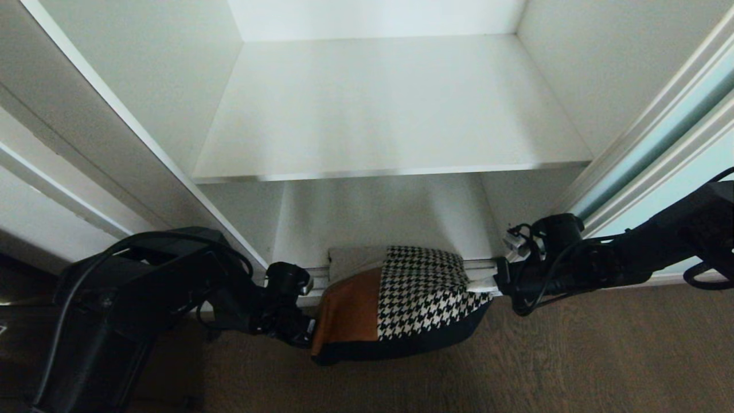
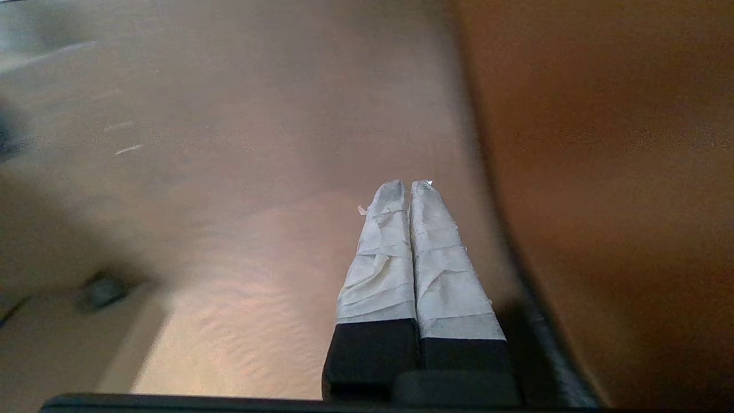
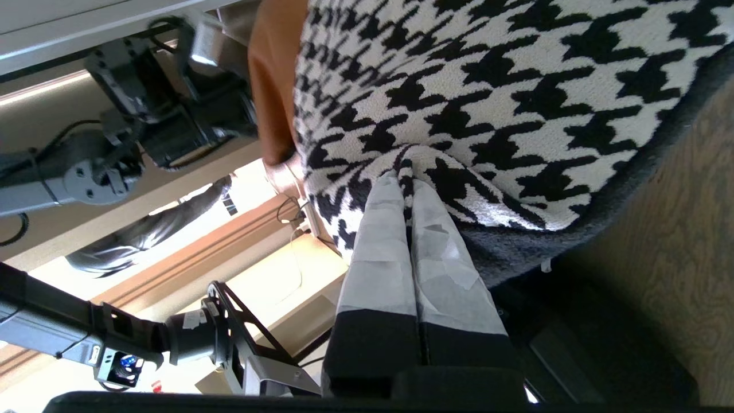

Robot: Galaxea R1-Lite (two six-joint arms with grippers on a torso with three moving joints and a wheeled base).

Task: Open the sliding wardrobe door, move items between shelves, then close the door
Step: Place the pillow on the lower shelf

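Note:
The cushion [image 1: 401, 304], houndstooth with a tan-orange patch and a black underside, hangs in front of the wardrobe's bottom rail, between my two grippers. My right gripper [image 1: 486, 284] is shut on a pinch of its houndstooth edge [image 3: 487, 86]; the taped fingers [image 3: 378, 241] clamp the fabric. My left gripper [image 1: 309, 332] sits at the cushion's tan side, shut with nothing between its fingers [image 2: 390, 252]. The tan patch [image 2: 619, 172] lies right beside them. A white shelf [image 1: 390, 115] stands bare above. The sliding wardrobe door [image 1: 682, 172], pale aqua glass, is pushed to the right.
The white wardrobe side panel [image 1: 86, 132] runs along the left. Brown wood floor [image 1: 573, 355] lies below the cushion. A metal bottom rail [image 1: 318, 274] crosses behind it. The space under the shelf [image 1: 373, 218] is open. A black stand [image 3: 218, 338] shows in the right wrist view.

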